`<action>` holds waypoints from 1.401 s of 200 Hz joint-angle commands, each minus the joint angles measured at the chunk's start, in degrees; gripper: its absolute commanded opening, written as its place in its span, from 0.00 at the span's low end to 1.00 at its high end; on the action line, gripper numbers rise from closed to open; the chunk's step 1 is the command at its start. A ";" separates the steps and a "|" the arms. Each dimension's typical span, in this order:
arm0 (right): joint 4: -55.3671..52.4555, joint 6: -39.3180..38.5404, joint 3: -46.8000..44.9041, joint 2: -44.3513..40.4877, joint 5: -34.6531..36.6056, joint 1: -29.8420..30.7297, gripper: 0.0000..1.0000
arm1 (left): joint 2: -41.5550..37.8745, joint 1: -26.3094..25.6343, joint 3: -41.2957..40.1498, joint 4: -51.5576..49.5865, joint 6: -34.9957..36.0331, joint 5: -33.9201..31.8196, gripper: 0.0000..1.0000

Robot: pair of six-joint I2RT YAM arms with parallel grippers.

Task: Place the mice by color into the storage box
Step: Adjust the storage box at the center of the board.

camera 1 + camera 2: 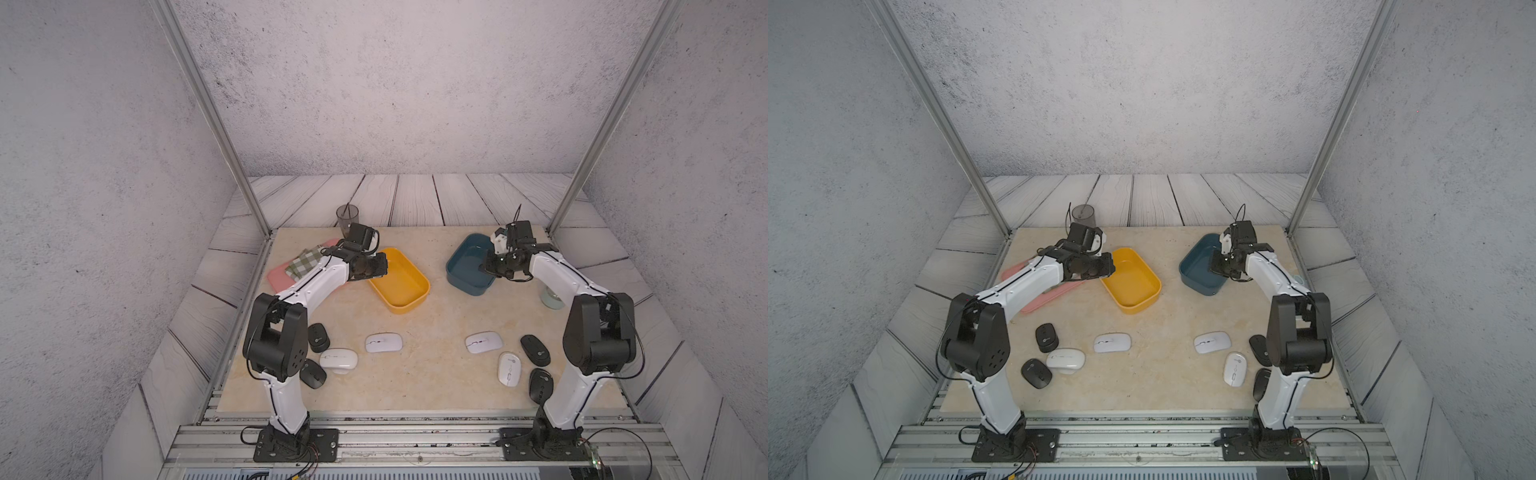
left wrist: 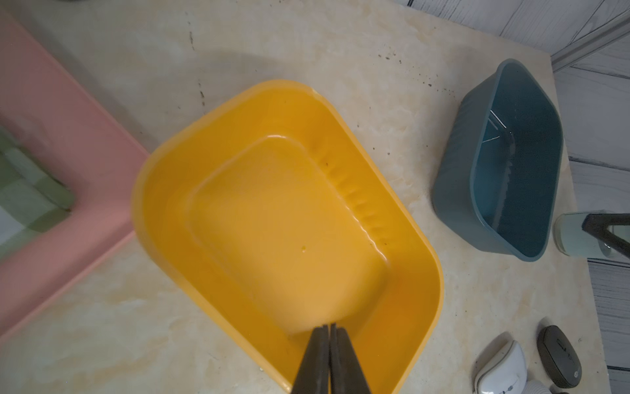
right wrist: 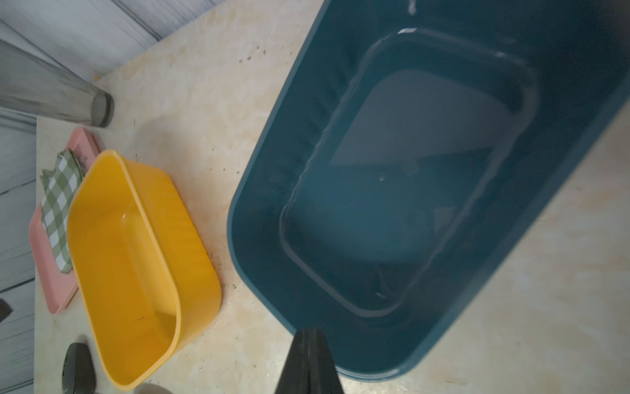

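My left claw (image 2: 329,329) is pinched shut on nothing above the yellow box (image 2: 439,293), whose bare glossy floor shows. My right claw (image 3: 308,332), also closed and holding nothing, hangs at the rim of the blue box (image 3: 245,191); bare floor there too. In a top view, four white mice (image 1: 383,342) and four black mice (image 1: 535,350) lie on the table (image 1: 415,386) across the lower middle, their marks too small to read. Mid-left, a pink tray (image 1: 278,278) carries a green checked cloth (image 1: 305,262).

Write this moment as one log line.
left gripper shut over yellow box | right gripper shut over blue box | boxes empty | mice on table
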 commanded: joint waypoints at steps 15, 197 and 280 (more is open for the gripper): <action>-5.46 0.36 3.51 5.55 -0.16 2.24 0.05 | 3.39 -1.80 3.81 -2.03 -3.68 1.49 0.06; -4.73 -0.96 3.62 2.00 8.26 7.72 0.00 | 5.39 -5.46 -4.14 0.18 -1.60 2.44 0.03; -5.87 -1.24 16.40 12.16 14.32 6.18 0.00 | 5.90 -5.43 -2.80 0.58 -1.95 1.92 0.02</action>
